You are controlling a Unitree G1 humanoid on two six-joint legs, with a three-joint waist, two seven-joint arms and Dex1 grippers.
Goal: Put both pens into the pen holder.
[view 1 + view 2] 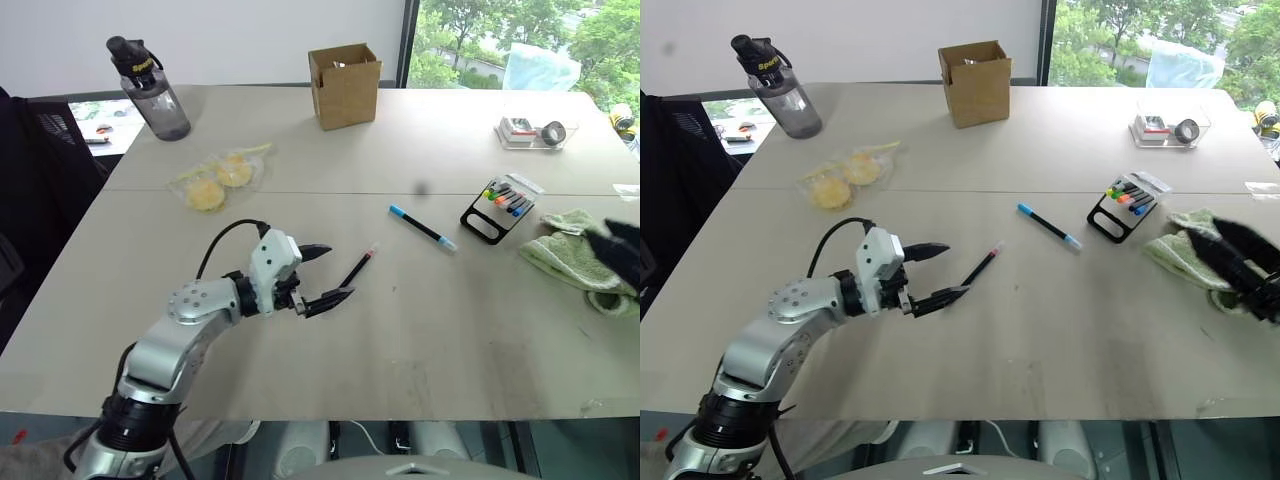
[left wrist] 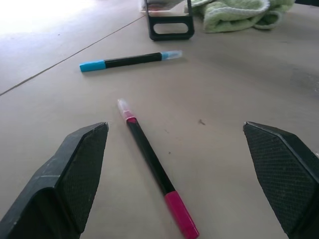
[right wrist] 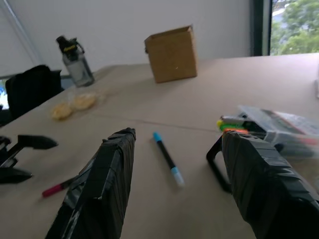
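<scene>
The pink-capped pen (image 1: 358,268) lies on the table just ahead of my left gripper (image 1: 338,270), which is open with its fingers (image 2: 75,169) on either side of the pen's near end, not touching it. Further right lies the blue-capped pen (image 1: 423,228), and beyond it the black pen holder (image 1: 483,225) with its loop-shaped opening facing me. My right gripper (image 3: 179,134) hovers open over the right side of the table, above a green cloth, holding nothing. It points toward the blue pen (image 3: 167,158) and the holder.
A set of coloured markers (image 1: 508,198) rests in the holder, and a green cloth (image 1: 565,255) lies to its right. At the back are a cardboard box (image 1: 345,85), a water bottle (image 1: 150,95), a bag of yellow items (image 1: 215,180) and a clear tray (image 1: 535,132) with tape rolls.
</scene>
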